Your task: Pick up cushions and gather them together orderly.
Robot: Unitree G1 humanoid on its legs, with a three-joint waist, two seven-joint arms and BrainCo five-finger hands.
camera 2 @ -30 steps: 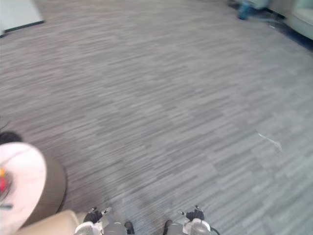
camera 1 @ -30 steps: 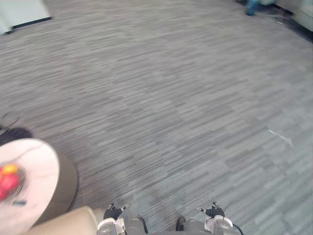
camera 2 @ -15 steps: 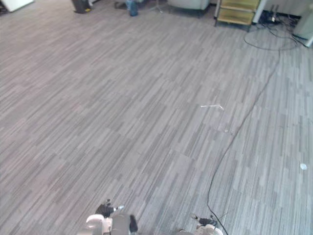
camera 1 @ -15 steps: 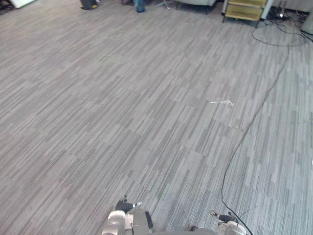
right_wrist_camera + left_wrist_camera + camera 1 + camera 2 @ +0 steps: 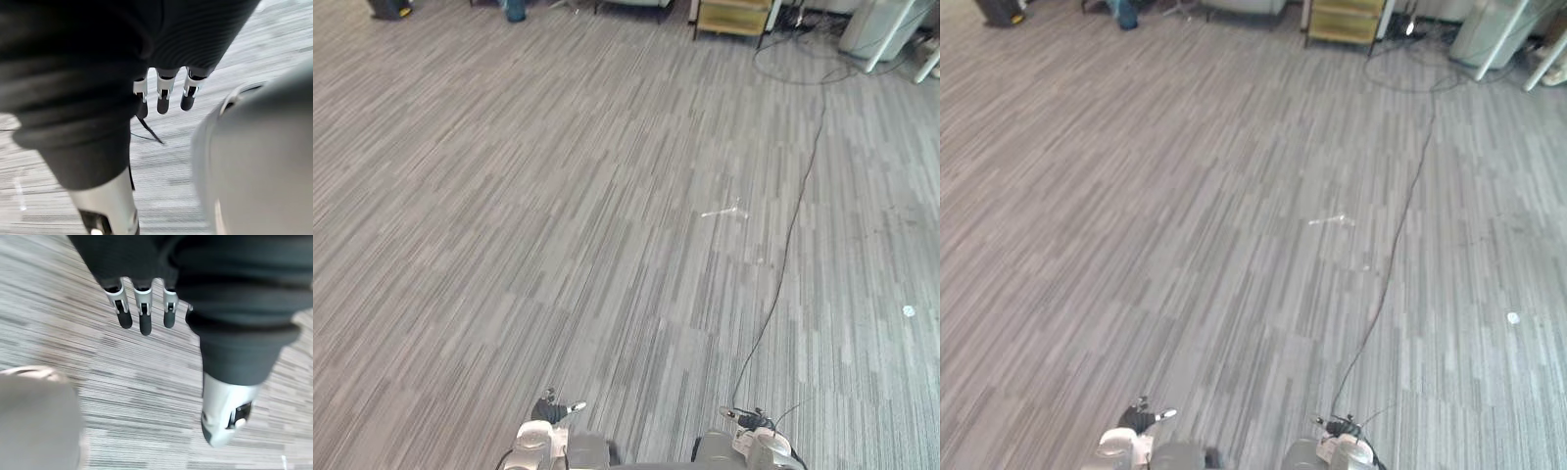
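Observation:
My left hand (image 5: pixel 143 313) hangs over grey striped carpet (image 5: pixel 146 396). Its fingers are straight, its thumb (image 5: pixel 226 421) stands apart, and it holds nothing. My right hand (image 5: pixel 164 95) also hangs above the carpet with straight fingers, and nothing lies between them. In both eye views open carpet (image 5: pixel 558 196) stretches ahead of me.
A thin black cable (image 5: pixel 785 262) runs across the carpet from the far right towards me. A small white scrap (image 5: pixel 724 211) and a white speck (image 5: pixel 908 311) lie on the floor. At the far edge are a yellow wooden shelf (image 5: pixel 734 17), white furniture legs (image 5: pixel 886 29) and a blue object (image 5: pixel 515 10).
The camera has swung round. The round table with fruit at the lower left has left the picture, and the cable, shelf and white furniture legs have come in.

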